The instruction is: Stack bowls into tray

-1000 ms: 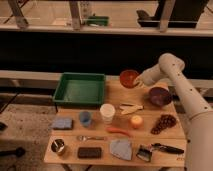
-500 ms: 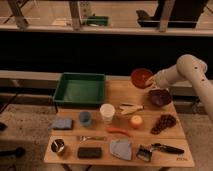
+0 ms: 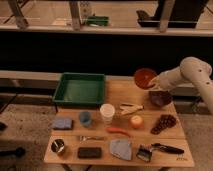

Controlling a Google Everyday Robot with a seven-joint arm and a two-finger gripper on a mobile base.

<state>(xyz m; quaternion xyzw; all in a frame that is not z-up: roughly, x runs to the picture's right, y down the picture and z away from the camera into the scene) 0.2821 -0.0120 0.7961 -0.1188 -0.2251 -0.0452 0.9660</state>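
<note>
1. a wooden desk (image 3: 120, 92) is standing at the centre of the view and carrying the objects.
2. a white robot arm (image 3: 192, 70) is reaching in from the right edge, over the far right corner of the desk.
3. the green tray (image 3: 80, 91) is sitting upright on the far left part of the desk, well apart from both bowls.
4. the red-orange bowl (image 3: 145, 77) is hanging tilted above the far right part of the desk, to the right of the tray and clear of it.
5. the dark purple bowl (image 3: 160, 97) is resting on the desk near the right edge, just in front of the raised bowl and just under the arm's end.
6. the gripper (image 3: 154, 85) is hovering between the two bowls; its jaws are clamping the lower right rim of the red-orange bowl.
7. a white paper cup (image 3: 107, 112) is standing in front of the tray, with a blue cup (image 3: 85, 118) just to its left.
8. a bunch of dark grapes (image 3: 164, 122) is lying in front of the purple bowl, and an orange (image 3: 136, 121) is sitting between the grapes and the paper cup.
</note>
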